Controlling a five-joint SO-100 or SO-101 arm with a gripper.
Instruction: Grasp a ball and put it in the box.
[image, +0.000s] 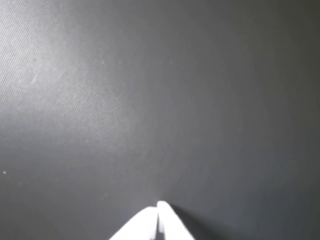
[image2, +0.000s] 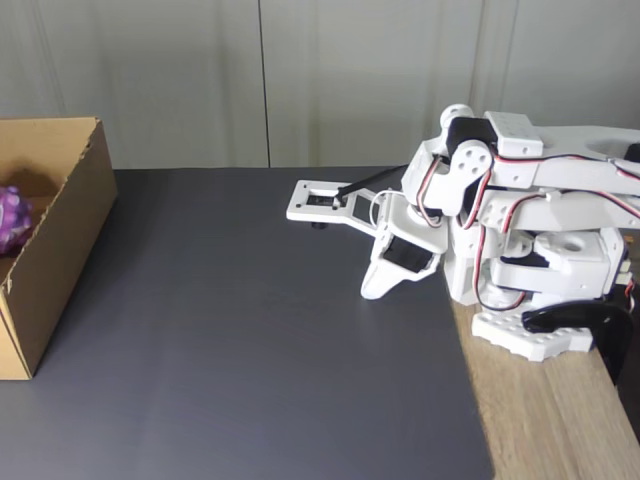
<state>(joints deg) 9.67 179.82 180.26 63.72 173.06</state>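
Mat (image: 150, 100) is what lies nearest, dark grey and finely textured, stretching ahead of the claw (image: 159, 212) in the wrist view. The two white fingers meet at their tips there, with nothing between them, so the claw is closed and empty. It hangs just above the mat; whether it touches I cannot tell.

In the fixed view the arm (image2: 500, 200) sits folded on its base at the right, upper links doubled back over one another, the claw (image2: 372, 290) tucked down in front and pointing nearly level over the mat. This looks like a parked pose, compact and low. The base (image2: 530, 335) stands on a wooden table (image2: 540, 420), at the mat's right edge. A flat white part (image2: 322, 203) of the arm juts out to the left over the mat.

Farther off, well apart from the arm at the left edge, stands the box (image2: 60, 230), open at the top. The ball (image2: 12, 218), purple and knobbly, lies inside it against the left frame edge, partly cut off. With the ball in the box and the claw shut on nothing, the task looks finished.

Behind everything runs a pale panelled wall (image2: 300, 70).
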